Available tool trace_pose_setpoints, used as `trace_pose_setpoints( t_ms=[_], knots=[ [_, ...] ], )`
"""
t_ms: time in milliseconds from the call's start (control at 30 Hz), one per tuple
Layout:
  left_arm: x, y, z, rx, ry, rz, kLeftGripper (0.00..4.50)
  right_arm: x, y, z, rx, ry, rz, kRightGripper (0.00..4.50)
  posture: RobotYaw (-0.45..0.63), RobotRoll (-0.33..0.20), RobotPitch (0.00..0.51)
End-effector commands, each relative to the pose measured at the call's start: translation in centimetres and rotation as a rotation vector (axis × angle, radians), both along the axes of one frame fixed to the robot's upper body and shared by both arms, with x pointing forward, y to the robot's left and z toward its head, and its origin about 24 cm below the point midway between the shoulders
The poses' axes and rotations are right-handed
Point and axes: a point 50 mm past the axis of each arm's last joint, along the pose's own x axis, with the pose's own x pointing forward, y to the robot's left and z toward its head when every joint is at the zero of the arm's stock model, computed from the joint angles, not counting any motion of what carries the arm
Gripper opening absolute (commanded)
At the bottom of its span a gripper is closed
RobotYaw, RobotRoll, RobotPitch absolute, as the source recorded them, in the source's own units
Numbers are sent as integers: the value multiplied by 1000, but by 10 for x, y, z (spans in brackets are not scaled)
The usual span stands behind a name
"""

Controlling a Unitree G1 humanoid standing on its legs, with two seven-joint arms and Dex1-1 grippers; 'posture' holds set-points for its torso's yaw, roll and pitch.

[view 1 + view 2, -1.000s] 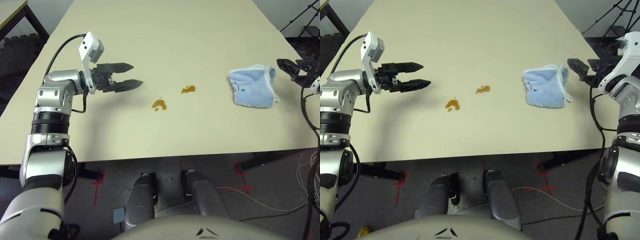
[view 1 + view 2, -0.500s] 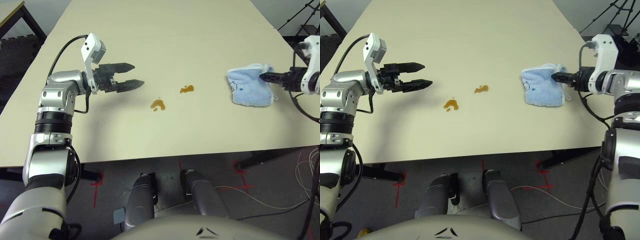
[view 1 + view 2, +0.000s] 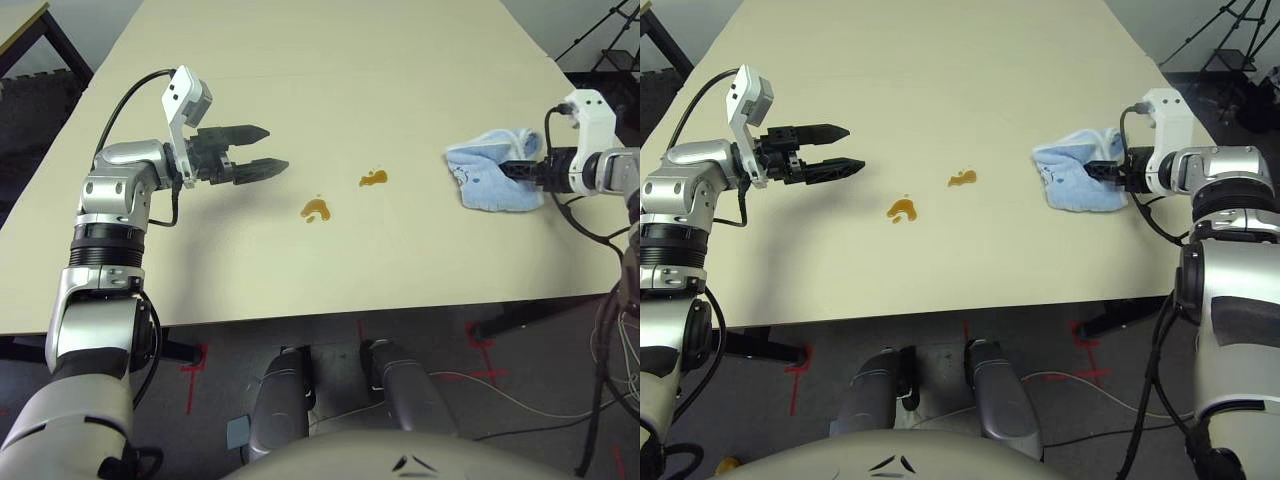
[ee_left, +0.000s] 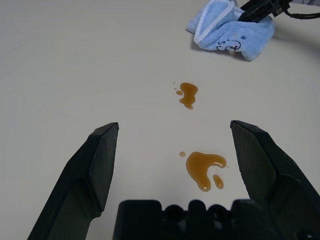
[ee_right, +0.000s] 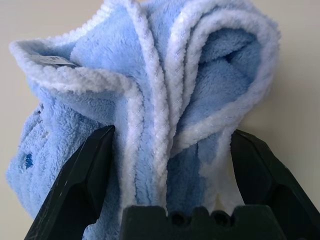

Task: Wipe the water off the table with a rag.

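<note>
While the rag [image 3: 485, 187] lies bunched at the right of the frame, all eyes go to that soft blue terry — and the right gripper [image 5: 174, 130] is right down at it! Its fingers stand apart, one on either side of the raised folds, with cloth between them, so no firm clamp to call here. The white edging [image 5: 160, 107] loops up between the two fingers.

This should be a light, floppy customer: no danger of breaking, plenty of grip in that pile, but liable to sag, unfold or trail a corner. The place to take it looks to be the thick gathered ridge in the middle, several layers deep; pinch only one edge and the rest could droop or slip away. Closing squarely on that bunch looks like the next job, leaving a broad soft pad underneath for wiping.

Outward from the cloth, across the table [image 3: 300, 270], one amber patch of water [image 3: 373, 179] sits right of the frame's centre, and a curved puddle [image 3: 315, 205] lies near the middle, slightly lower. Both are there to be wiped — the job is at its opening stage. And over at upper left, the left gripper [image 3: 278, 147] hangs with its fingers well spread, nothing between them.
</note>
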Motion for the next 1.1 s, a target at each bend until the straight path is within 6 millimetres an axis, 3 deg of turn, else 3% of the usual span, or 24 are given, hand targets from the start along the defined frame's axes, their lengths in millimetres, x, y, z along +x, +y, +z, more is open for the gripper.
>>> trace_pose_setpoints(
  t_ms=[33,333,733,833,967,1100],
  knots=[
    [-1,-1,1,14,-7,-4,4500,-1,1,-5,2,33,-12,3522,-186,0,154],
    [1,-1,1,18,-7,-1,4500,3,2,6,35,-21,-9,85,-205,0,150],
    [0,5,-1,17,-5,26,4500,16,31,57,346,-198,55,31,-189,0,149],
    [0,6,-2,16,-5,32,4500,20,53,67,404,-196,119,31,-190,0,148],
    [0,6,-2,17,-5,37,4500,22,85,64,443,-148,195,31,-190,0,148],
    [0,7,-3,20,-4,41,4500,24,113,40,419,-91,193,31,-191,0,141]
  ],
)
